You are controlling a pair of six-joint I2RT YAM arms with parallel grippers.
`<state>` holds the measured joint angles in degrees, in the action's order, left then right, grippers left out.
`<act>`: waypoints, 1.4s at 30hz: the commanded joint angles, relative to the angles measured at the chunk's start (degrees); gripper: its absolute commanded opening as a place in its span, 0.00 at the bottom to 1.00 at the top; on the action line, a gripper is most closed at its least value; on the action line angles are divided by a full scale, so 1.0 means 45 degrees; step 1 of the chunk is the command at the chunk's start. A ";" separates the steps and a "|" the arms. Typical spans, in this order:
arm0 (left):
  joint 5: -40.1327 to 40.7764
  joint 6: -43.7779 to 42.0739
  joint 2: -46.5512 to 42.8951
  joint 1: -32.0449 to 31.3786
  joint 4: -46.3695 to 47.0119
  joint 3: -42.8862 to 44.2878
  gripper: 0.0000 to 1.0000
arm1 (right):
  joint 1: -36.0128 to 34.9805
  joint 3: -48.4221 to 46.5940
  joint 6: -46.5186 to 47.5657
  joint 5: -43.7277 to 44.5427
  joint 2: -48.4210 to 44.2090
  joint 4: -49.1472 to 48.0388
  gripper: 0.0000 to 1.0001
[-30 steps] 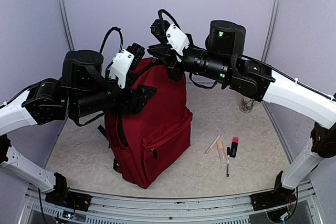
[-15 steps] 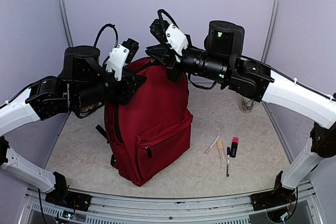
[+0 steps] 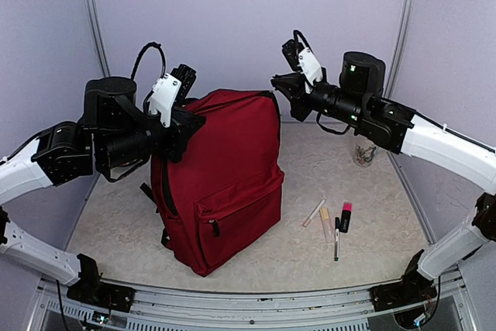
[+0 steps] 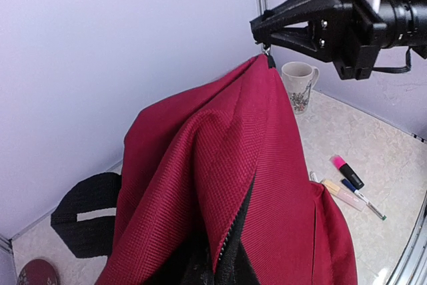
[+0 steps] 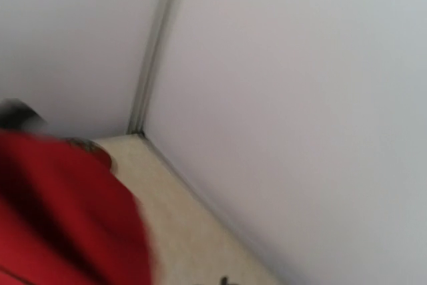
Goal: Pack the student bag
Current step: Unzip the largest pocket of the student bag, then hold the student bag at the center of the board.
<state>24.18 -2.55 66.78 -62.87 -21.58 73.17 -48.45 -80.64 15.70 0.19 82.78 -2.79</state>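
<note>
The student bag, a large dark-red backpack, stands upright in the middle of the table. My left gripper is pressed against its upper left side, shut on the fabric beside the partly open main zipper. In the left wrist view the red fabric fills the lower frame and hides my own fingers. My right gripper is at the bag's top right corner. In the left wrist view that gripper is shut on the black zipper pull. The right wrist view is blurred and shows only a red edge of the bag.
A patterned mug stands at the back right. Several pens and a pink highlighter lie right of the bag. A black-and-white object and a dark-red round thing lie left of the bag. Pale walls enclose the table.
My right gripper has travelled right along the bag's top to its right corner. The left gripper has closed on the fabric, and the bag stands more upright.
</note>
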 commanded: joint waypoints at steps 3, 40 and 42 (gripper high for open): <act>0.0100 0.0341 -0.1447 0.0161 -0.0443 -0.0302 0.00 | 0.3278 0.2201 -0.2690 -0.0043 -0.1375 -0.1624 0.00; 0.0675 -0.3309 0.5697 0.0386 -0.3315 0.6317 0.81 | 0.0170 0.0090 -0.2127 -0.3096 -0.0907 0.0307 0.00; 0.0553 -0.3297 0.5491 0.0350 -0.2938 0.5804 0.45 | 0.0160 0.0289 -0.2161 -0.2886 -0.1068 0.0143 0.00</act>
<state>27.42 -15.97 92.88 -61.17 -36.03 100.73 -47.20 -78.28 5.74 -14.04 79.61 0.23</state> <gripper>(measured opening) 0.768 0.010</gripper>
